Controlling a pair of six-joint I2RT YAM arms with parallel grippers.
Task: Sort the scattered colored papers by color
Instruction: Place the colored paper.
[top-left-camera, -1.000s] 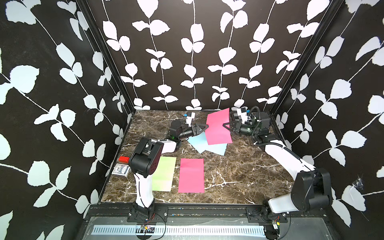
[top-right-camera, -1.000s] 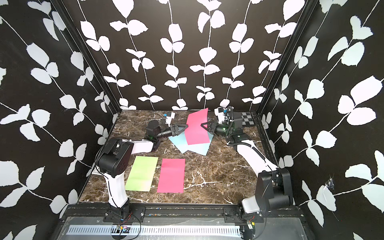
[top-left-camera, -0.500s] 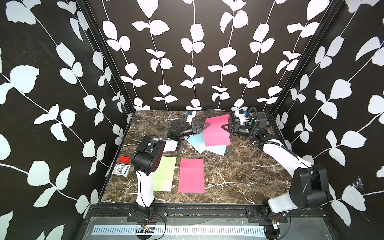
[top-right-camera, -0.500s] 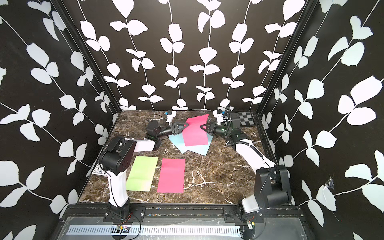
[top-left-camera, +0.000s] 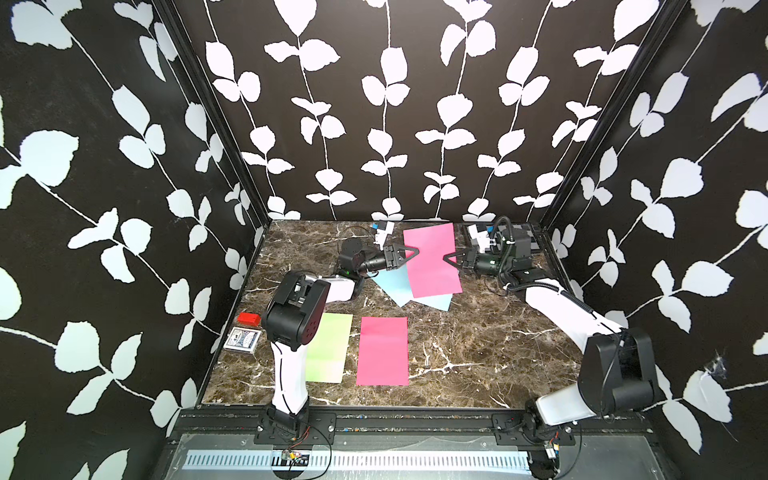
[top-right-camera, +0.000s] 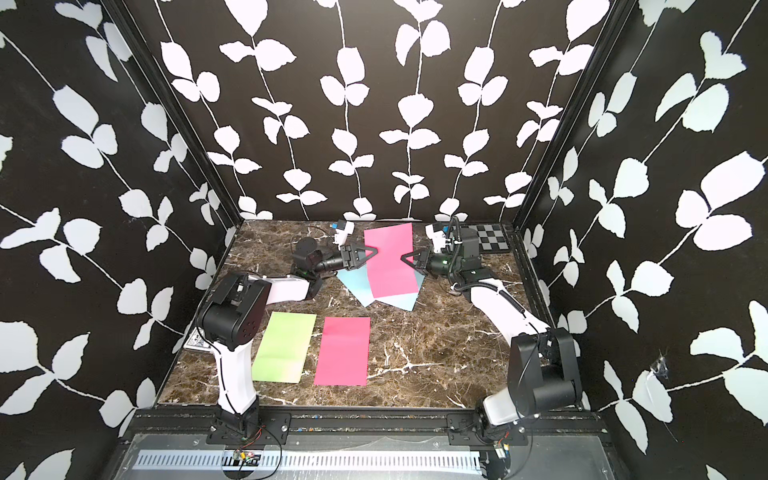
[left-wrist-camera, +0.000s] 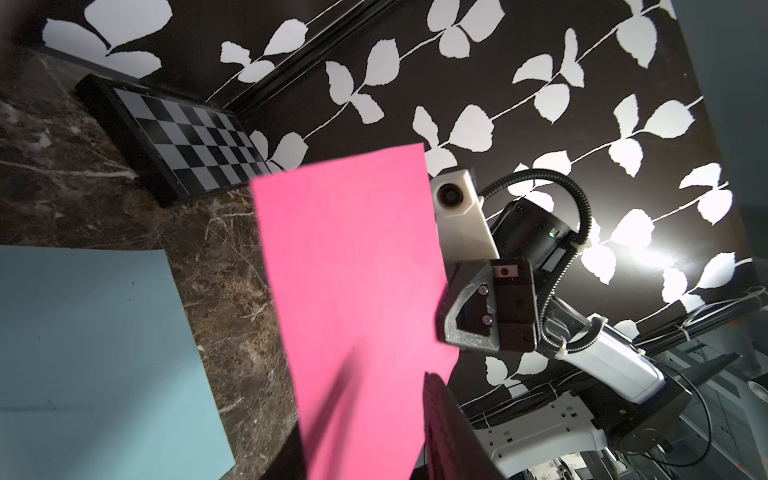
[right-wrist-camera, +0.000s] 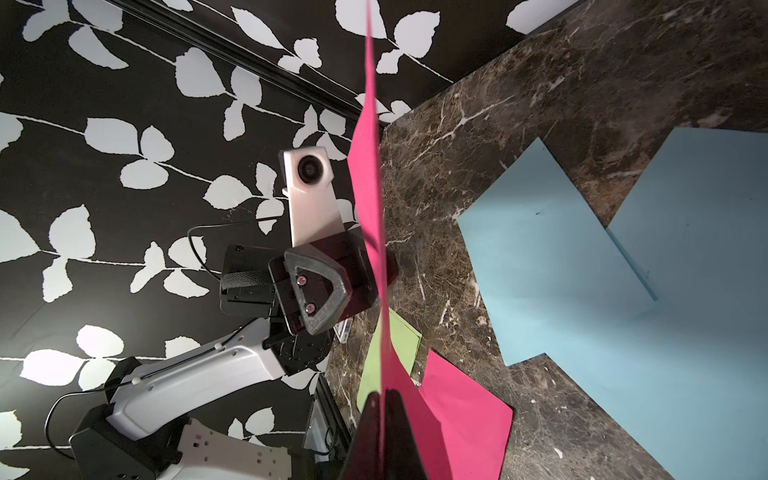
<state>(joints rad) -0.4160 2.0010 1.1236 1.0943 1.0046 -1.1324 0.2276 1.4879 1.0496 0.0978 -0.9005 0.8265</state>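
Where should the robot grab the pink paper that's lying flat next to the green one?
Probably its right long edge, coming low from the right arm's side. The flat pink paper lies flush on the table, so only an edge can be caught; bare marble lies there, while the green paper sits close along the other edge.

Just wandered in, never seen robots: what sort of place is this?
Likely a robot test booth, not a home: a left arm and a right arm mounted on the front rail of a marble table, leaf-print walls closing it in, and a checkerboard panel in the far corner.
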